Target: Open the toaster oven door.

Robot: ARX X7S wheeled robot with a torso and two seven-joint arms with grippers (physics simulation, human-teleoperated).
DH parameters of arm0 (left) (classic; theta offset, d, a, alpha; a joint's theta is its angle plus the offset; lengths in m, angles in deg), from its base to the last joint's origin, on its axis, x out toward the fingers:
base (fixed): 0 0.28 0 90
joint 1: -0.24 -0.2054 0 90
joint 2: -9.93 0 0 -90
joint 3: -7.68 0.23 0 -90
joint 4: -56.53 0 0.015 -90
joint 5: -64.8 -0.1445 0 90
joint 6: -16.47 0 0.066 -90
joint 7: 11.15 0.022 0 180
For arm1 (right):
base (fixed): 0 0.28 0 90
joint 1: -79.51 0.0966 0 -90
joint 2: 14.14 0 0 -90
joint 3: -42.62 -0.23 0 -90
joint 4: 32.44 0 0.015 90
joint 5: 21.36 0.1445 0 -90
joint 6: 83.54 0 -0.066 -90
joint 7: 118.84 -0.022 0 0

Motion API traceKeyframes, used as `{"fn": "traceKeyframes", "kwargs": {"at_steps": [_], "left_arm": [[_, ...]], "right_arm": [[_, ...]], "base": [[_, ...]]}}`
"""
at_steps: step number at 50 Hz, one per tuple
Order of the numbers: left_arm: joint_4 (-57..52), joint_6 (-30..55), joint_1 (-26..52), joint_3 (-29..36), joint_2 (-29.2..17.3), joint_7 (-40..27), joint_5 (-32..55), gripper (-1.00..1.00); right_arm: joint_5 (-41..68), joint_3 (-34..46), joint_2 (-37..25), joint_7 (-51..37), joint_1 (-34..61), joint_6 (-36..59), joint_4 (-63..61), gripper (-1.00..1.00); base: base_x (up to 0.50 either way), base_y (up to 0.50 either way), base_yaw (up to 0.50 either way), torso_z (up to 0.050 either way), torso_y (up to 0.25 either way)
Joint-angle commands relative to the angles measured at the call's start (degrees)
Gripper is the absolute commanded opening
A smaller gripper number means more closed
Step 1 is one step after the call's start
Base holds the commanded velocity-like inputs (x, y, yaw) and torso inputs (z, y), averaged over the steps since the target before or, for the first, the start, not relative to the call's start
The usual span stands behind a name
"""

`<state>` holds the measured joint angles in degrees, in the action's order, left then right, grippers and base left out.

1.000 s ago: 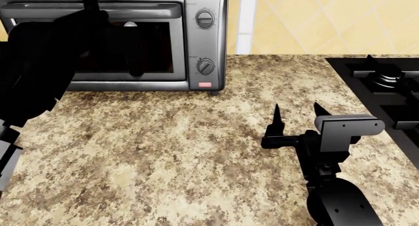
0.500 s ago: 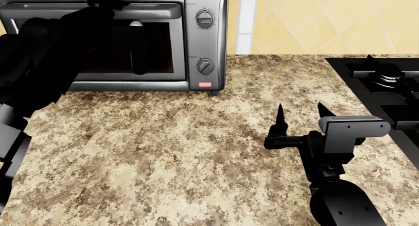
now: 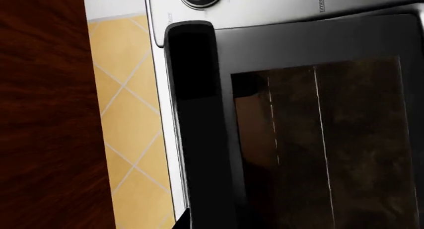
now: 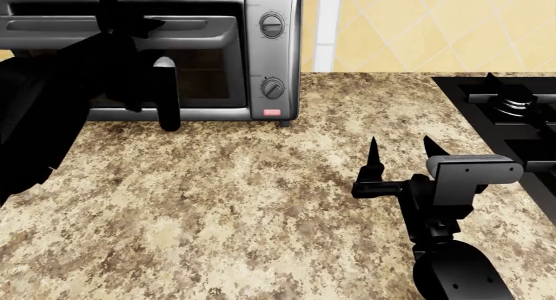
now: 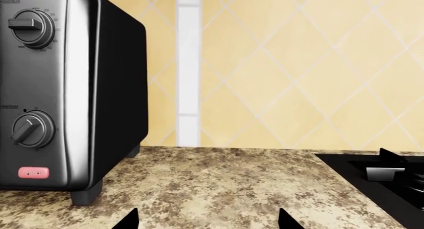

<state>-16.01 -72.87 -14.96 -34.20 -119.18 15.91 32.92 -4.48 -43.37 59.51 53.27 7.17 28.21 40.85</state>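
The toaster oven door (image 4: 130, 53) now tilts out from the top; the left gripper (image 4: 130, 33) sits at its horizontal handle, grip state unclear; the right gripper (image 4: 400, 150) idles wide, well apart

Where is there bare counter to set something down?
Bare counter runs from the oven to the stove, around the right pincer. It is crowded at the door, where the left arm reaches.

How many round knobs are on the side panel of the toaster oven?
2. Both sit on the toaster oven side panel, right of the door: the upper knob near the panel's top, the lower knob just above the small red label. None seems hidden.
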Motion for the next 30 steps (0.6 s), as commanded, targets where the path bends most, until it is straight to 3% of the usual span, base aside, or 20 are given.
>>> {"fn": "traceKeyframes", "kwargs": {"at_steps": [1,30], "left_arm": [[-15.7,5.7,-7.1,-2.1,-7.8,1.6,3.0,-1.0],[-40.7,16.1,-25.7,-8.1,-22.6,-3.1,7.2,-1.0]], "right_arm": [[0.3,0.2,-0.3,-0.2,0.1,0.2,-0.6,1.0],[0.5,1.4,-0.3,-0.2,0.5,-1.0,0.8,1.0]], "base": [[0.0,0.0,0.0,0.0,0.0],[0.0,0.0,0.0,0.0,0.003]]}}
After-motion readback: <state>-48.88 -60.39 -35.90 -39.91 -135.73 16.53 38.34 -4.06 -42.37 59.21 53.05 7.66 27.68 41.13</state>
